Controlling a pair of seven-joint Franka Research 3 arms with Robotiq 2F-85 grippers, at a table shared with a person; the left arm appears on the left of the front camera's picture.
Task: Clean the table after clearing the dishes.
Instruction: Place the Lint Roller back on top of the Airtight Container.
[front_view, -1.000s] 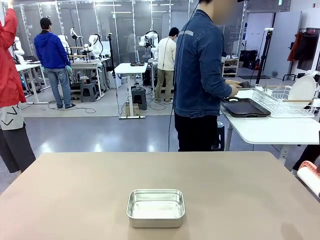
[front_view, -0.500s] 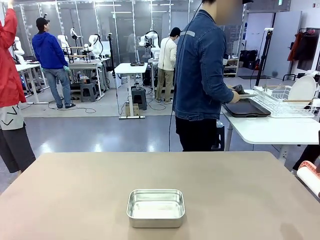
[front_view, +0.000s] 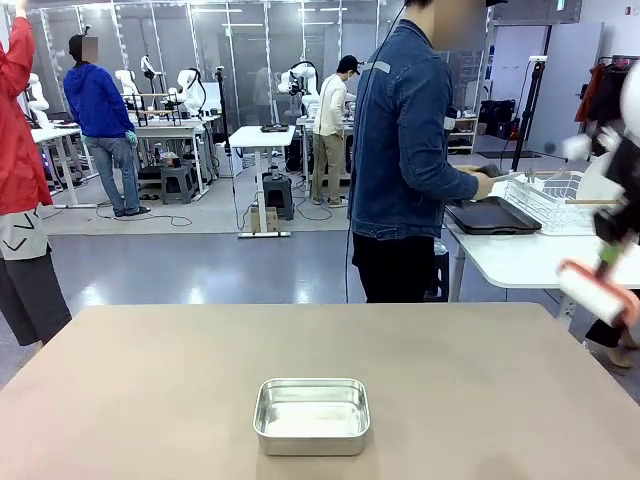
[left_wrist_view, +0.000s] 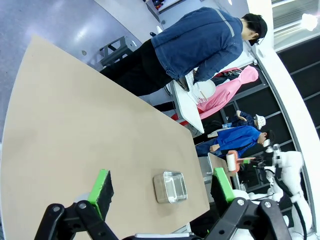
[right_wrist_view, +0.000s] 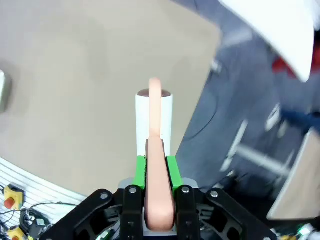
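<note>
Sitting on table (front_view: 150, 380): steel pan (front_view: 311, 415), contents unclear; right pincer (right_wrist_view: 159, 165) clamping lint roller (right_wrist_view: 154, 122).

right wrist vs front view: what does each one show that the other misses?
Right wrist view alone: the right gripper shut on the lint roller's pink handle, green pads pressed against it.
Front view alone: the person in the denim jacket at the white side table, by a dark tray and a wire rack.
Both: the lint roller near the right edge of the beige table, and the steel pan, cut off at the wrist picture's left edge.
</note>
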